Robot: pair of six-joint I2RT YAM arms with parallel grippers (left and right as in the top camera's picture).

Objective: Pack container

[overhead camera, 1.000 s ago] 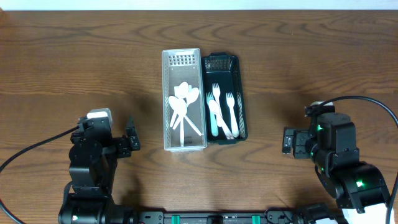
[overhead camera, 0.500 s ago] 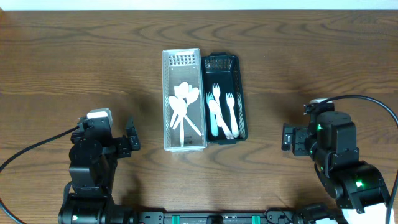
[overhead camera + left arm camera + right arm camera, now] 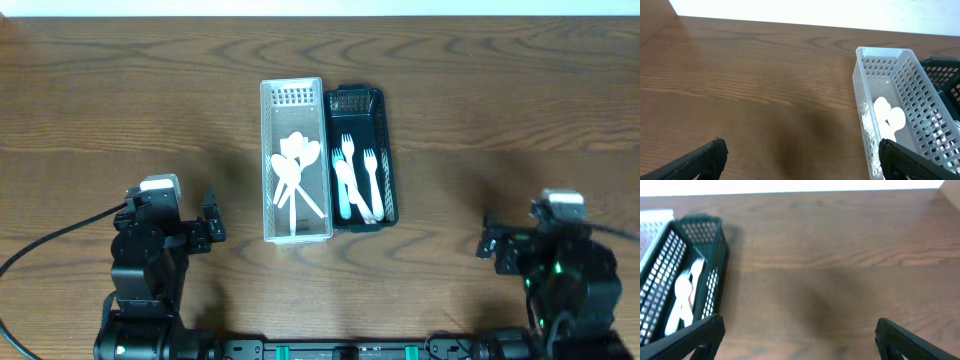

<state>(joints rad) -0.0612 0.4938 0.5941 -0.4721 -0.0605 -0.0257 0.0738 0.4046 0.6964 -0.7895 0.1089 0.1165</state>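
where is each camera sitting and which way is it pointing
Overhead: above the table, looking straight down on the white basket of spoons and the dark green basket of forks; shows the left gripper and right gripper.
Left wrist: behind the left gripper, raised, facing the table's far edge; white basket at right, own open fingers in the bottom corners.
Right wrist: behind the right gripper, same heading; dark green basket at left, own fingers below.
Shared: both wrist views catch both baskets.
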